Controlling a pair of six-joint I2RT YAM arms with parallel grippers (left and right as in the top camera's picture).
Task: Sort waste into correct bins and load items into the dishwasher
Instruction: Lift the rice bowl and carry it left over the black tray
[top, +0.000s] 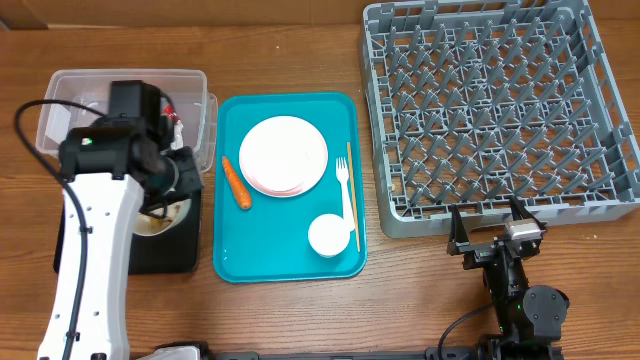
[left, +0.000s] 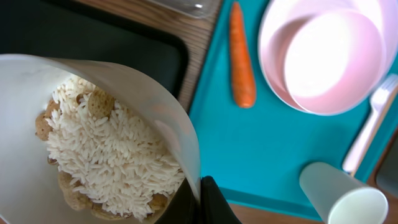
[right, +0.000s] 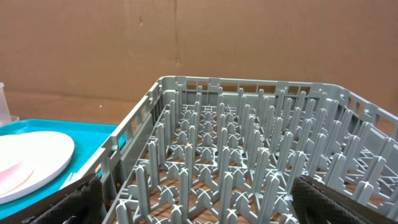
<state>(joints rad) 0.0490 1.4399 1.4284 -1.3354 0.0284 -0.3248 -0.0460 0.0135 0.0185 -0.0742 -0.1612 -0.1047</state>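
The left gripper (left: 200, 202) is pinching the rim of a bowl (left: 146, 93), fingers pressed tight on the thin white wall. The bowl is carrying rice (left: 112, 149) mixed with beige scraps, heaped against the side nearest the grip. It is hanging over the black tray (left: 93, 31), though the arm is hiding most of it from above, and it is held clear above the tray, not resting on it.

To my eye the job now is tipping the food into that tray. The far rim should be going down first, well inside the tray's edge, since bare surface (left: 199, 37) and the teal tray (left: 261, 149) with its carrot (left: 241, 56) are lying just beside it. A slow roll of the wrist would suit; the rice looks sticky and may drop in one clump or cling on. The pinch needs to be holding firm on such a thin wall.

The right gripper (top: 497, 232) is waiting spread wide by the near edge of the rack (top: 500, 110), holding nothing.
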